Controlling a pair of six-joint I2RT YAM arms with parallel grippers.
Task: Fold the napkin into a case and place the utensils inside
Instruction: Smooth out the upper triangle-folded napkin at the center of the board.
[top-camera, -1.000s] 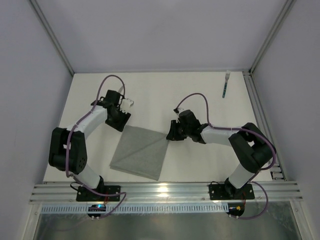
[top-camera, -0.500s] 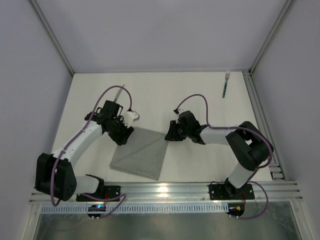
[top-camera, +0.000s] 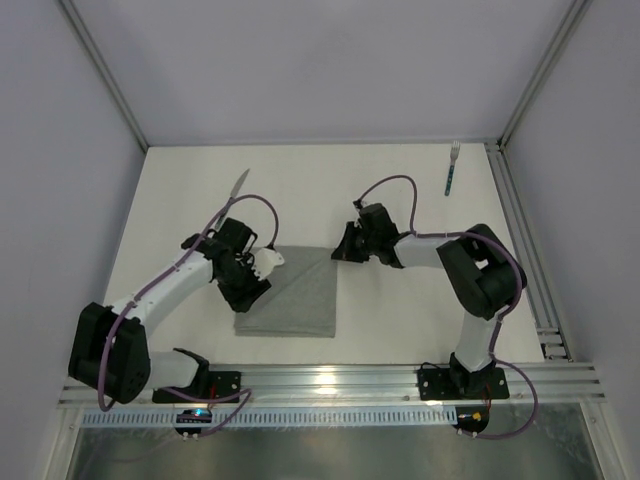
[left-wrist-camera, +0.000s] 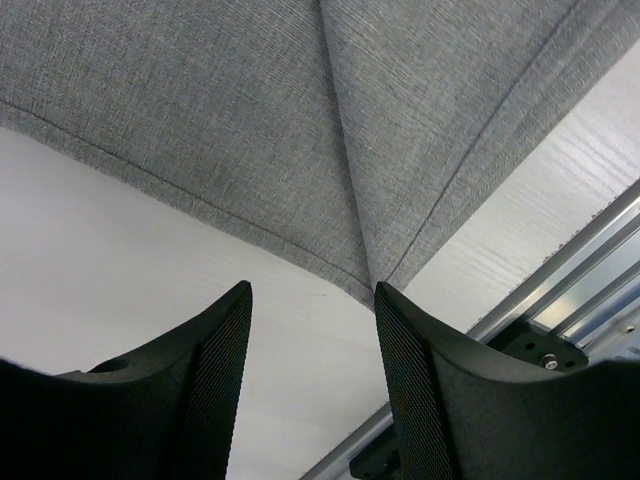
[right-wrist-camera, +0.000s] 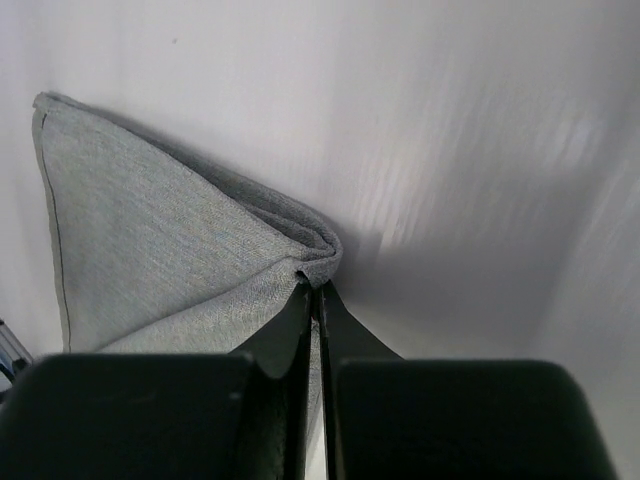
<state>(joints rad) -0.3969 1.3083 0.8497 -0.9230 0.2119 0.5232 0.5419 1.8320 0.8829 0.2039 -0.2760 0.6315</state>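
Napkin (top-camera: 295, 295) lies folded on the table (top-camera: 420, 320), a grey rectangle nearer the front edge than the back. The right gripper (right-wrist-camera: 313, 290) is clamped tight on the cloth's far right corner, which bunches between its fingers. The left gripper (left-wrist-camera: 310, 300) hovers at the napkin's left edge, jaws parted, grasping nothing. The knife (top-camera: 240, 181) rests toward the back left and the fork (top-camera: 451, 168) by the back right corner — both well apart from the cloth.
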